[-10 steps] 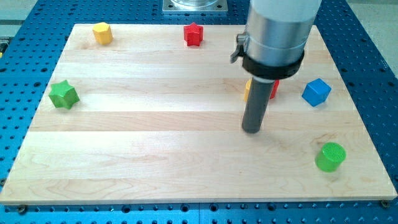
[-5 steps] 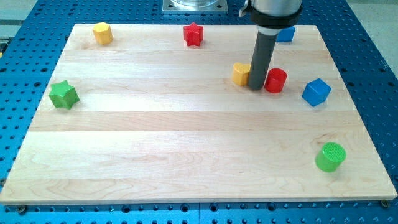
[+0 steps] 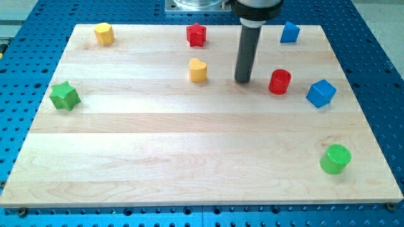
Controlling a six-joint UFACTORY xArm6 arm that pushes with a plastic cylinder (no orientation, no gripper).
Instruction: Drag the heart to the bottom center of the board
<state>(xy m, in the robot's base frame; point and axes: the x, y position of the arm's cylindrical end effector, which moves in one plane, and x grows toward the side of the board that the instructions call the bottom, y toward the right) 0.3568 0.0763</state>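
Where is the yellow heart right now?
The yellow heart sits in the board's upper middle, below the red star and left of my tip, apart from it.

Board: pale wooden board (image 3: 189, 164), planks running across the view, lying on a blue perforated table (image 3: 25, 25).
Upper left: yellow block (image 3: 104, 33), roughly hexagonal, near the top edge.
Top centre: red star (image 3: 197, 34).
Below the red star: yellow heart (image 3: 198, 70), standing apart from the other blocks.
Centre right: my tip (image 3: 243, 81) rests on the board between the yellow heart and the red cylinder (image 3: 279, 82), touching neither.
Upper right: small blue block (image 3: 289, 32), shape unclear.
Right edge: blue cube (image 3: 321, 93), just right of the red cylinder.
Lower right: green cylinder (image 3: 335, 158).
Left edge: green star (image 3: 64, 96).
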